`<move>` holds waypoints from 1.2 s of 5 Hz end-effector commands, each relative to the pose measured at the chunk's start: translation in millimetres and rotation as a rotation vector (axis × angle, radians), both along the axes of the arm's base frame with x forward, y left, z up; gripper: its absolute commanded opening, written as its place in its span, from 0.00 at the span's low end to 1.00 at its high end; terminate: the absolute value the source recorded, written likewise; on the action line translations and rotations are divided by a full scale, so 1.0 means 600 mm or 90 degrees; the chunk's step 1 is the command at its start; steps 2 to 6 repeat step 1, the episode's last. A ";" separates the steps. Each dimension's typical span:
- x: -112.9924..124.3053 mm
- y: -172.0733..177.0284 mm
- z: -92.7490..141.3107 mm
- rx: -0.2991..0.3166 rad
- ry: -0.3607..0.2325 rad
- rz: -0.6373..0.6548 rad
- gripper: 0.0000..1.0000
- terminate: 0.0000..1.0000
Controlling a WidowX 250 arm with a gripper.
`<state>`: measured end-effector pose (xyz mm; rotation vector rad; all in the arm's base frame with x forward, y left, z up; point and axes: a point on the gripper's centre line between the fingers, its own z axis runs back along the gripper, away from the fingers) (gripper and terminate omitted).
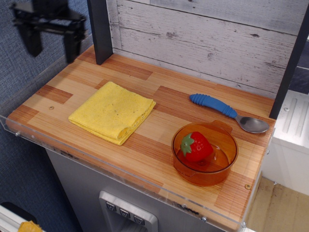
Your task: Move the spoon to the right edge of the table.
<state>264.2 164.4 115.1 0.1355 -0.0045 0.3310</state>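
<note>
The spoon [228, 112] lies flat at the back right of the wooden table [145, 145], its ribbed blue handle pointing left and its silver bowl close to the right edge. My gripper [52, 48] hangs high at the far left, above the table's left edge, far from the spoon. Its two dark fingers [33, 41] point down with a wide gap between them, open and empty.
A folded yellow cloth [112, 112] lies left of centre. An orange translucent bowl [204, 152] holding a red toy strawberry [196, 145] stands at the front right, just in front of the spoon. A dark post [100, 30] stands at the back left.
</note>
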 end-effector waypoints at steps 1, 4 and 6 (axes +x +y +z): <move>0.021 0.012 0.023 0.009 -0.018 -0.001 1.00 1.00; 0.021 0.012 0.023 0.009 -0.018 -0.001 1.00 1.00; 0.021 0.012 0.023 0.009 -0.018 -0.001 1.00 1.00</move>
